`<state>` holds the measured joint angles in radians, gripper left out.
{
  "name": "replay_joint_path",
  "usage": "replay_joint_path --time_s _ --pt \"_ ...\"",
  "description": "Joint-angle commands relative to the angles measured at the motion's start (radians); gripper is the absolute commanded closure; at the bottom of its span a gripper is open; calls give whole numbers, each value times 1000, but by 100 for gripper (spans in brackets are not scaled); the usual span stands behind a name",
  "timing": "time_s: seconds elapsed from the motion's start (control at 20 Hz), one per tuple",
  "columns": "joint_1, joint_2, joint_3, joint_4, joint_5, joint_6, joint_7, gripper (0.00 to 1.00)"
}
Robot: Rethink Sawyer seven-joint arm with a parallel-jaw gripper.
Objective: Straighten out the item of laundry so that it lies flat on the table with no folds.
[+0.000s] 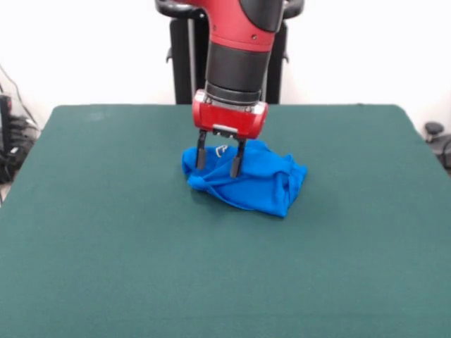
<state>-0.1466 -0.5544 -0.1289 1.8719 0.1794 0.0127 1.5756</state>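
Observation:
The bright blue T-shirt (pixel 257 178) lies crumpled in a heap with several folds near the middle of the dark green table (pixel 106 232). Only a small sliver of white print shows near its left top. My gripper (pixel 218 170) comes down from the red and black arm over the heap's left part. Its two dark fingers (pixel 201 156) are spread apart, with their tips at the cloth. I cannot tell whether they touch it. Nothing is held between them.
The robot's black pedestal (pixel 184 56) stands behind the table's far edge. Cables and dark gear (pixel 10 134) lie beside the table's left edge, and a dark object (pixel 438 137) sits off its right edge.

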Motion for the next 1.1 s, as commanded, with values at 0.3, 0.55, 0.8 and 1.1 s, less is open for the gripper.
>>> replay_joint_path --time_s 0.3,0.55,0.8,1.1 --pt "8 36 71 15 42 -67 254 0" --pt "5 36 79 11 20 -90 239 0" --pt "48 32 35 12 62 -44 253 0" --pt "63 26 20 15 70 -30 254 0"
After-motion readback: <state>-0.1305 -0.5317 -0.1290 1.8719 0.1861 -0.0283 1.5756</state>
